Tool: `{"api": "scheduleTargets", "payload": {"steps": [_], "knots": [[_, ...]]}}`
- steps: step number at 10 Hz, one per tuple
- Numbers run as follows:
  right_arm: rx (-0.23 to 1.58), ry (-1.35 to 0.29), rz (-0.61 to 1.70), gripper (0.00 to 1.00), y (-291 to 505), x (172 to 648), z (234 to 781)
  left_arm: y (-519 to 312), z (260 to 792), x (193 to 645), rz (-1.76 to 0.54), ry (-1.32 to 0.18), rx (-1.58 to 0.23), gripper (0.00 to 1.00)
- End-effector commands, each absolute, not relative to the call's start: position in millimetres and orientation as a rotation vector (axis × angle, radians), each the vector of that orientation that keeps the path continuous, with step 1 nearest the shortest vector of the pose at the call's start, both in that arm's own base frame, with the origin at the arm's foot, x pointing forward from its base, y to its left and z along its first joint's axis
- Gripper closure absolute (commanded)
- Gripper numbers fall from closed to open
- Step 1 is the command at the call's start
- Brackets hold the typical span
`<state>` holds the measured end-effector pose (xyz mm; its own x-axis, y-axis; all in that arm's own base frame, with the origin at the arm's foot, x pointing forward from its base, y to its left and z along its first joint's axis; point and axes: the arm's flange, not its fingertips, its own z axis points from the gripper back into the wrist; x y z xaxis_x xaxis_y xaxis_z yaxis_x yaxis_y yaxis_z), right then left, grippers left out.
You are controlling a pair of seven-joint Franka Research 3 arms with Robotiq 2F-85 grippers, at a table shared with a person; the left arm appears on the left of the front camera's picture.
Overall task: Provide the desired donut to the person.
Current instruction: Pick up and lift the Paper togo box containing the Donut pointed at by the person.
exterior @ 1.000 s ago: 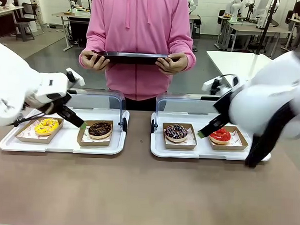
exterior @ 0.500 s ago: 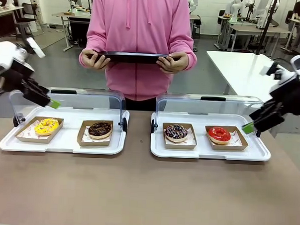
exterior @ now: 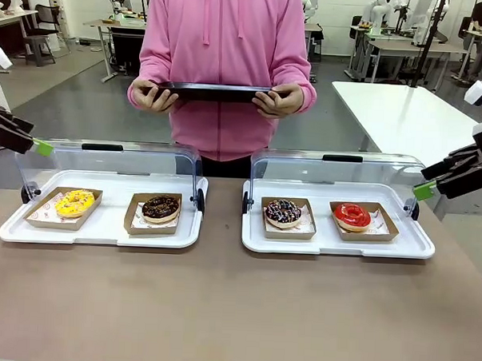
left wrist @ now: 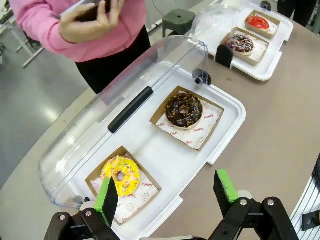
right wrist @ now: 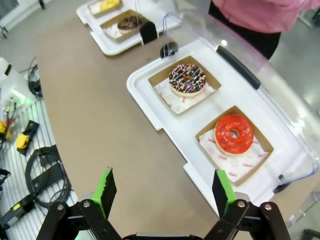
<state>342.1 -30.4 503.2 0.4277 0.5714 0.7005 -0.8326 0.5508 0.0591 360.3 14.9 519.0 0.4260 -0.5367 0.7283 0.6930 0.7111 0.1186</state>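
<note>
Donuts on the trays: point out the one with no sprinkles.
The red-glazed donut, at the robot's right end of the row in the right tray. The yellow donut, chocolate donut and dark donut all carry sprinkles.

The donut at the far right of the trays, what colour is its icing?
The donut is glossy red; clearest in the right wrist view.

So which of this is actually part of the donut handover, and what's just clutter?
Job: person, black tray in their hands, yellow donut, chocolate donut, sprinkled donut, red donut, left display tray, right display tray, left pincer, right pincer, both open.
Clutter: cables, stool, white side table.
</note>
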Motion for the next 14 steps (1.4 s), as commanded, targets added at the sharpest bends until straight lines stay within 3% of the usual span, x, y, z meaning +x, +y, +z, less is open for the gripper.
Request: {"api": "scheduleTargets", "payload": {"steps": [1,6,14], "knots": [[0.46,-0.737,0.917,0.0,-38,335,502,3,427,244,-0.787,-0.873,-0.215,0.0],[0.468,-0.851,0.901,0.0,-44,316,511,15,436,230,-0.751,-0.898,-0.184,0.0],[0.455,-0.876,0.912,0.0,-40,310,518,24,443,222,-0.755,-0.859,-0.187,0.0]]}}
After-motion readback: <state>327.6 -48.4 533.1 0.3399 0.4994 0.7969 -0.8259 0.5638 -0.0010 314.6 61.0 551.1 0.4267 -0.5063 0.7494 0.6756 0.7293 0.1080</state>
